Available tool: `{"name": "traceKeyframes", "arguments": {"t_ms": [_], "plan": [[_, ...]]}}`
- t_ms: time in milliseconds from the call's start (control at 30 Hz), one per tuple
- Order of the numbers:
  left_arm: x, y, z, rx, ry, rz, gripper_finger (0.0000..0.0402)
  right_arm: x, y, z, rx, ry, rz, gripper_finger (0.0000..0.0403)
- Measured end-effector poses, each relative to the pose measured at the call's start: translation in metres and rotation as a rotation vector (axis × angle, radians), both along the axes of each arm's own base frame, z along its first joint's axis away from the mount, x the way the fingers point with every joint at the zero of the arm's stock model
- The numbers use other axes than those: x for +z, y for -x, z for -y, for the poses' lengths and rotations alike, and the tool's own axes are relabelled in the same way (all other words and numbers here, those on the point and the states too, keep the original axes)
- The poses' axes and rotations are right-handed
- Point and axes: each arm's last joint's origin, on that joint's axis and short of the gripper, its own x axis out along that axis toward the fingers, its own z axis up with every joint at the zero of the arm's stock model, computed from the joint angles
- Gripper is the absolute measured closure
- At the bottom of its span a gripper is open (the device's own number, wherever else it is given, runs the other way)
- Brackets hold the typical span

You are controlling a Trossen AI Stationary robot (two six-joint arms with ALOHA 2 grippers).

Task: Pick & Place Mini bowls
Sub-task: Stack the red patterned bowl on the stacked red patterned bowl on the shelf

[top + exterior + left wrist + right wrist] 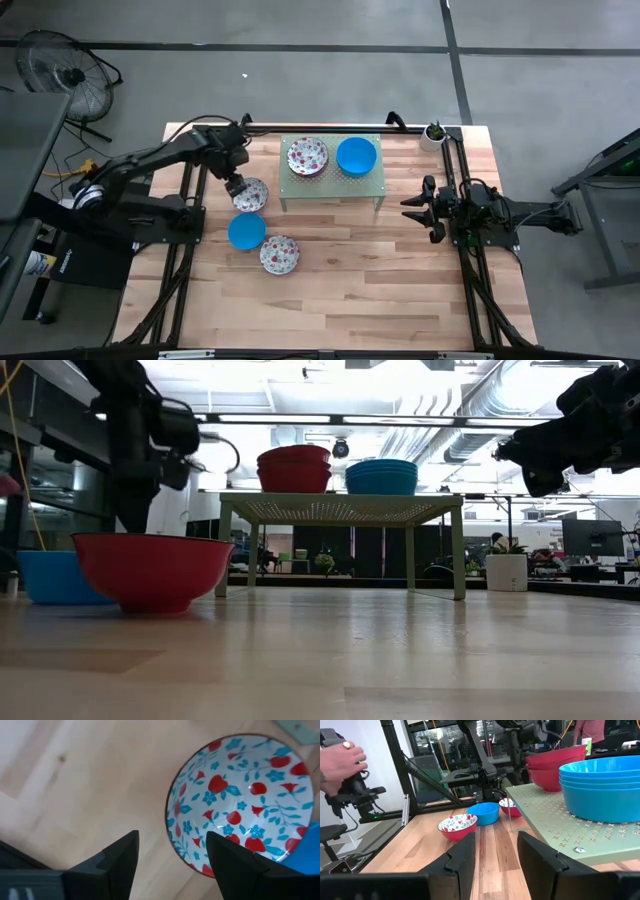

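My left gripper (237, 186) (172, 836) is open and hangs low over a floral bowl (251, 195) (240, 800) standing on the table left of the pale green stand (332, 186). One finger is above the bowl's inside and the other is outside its rim (172, 827); I cannot tell whether either touches. Nearer me, a blue bowl (246, 231) and a second floral bowl (279, 254) (150, 570) sit on the wood. A stack of floral bowls (307, 156) and a stack of blue bowls (356, 155) rest on the stand. My right gripper (408, 208) (496, 842) waits open, right of the stand.
A small white pot with a plant (433, 134) stands at the table's far right corner. Black frame rails (465, 260) run along both sides. A person's hand (340, 760) shows beyond the table's near edge. Bare wood (350, 290) spreads across the near half of the table.
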Motion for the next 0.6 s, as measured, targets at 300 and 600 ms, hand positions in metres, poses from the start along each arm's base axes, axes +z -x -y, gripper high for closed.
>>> {"name": "traceKeyframes", "arguments": {"t_ms": [300,600], "plan": [[-0.024,-0.012,-0.009,0.087,0.128,-0.063,0.0174,0.000,0.000,0.000,0.000,0.000,0.000,0.0269],[-0.038,-0.018,-0.015,0.135,0.162,-0.104,0.0186,0.000,0.000,0.000,0.000,0.000,0.000,0.0269]]}}
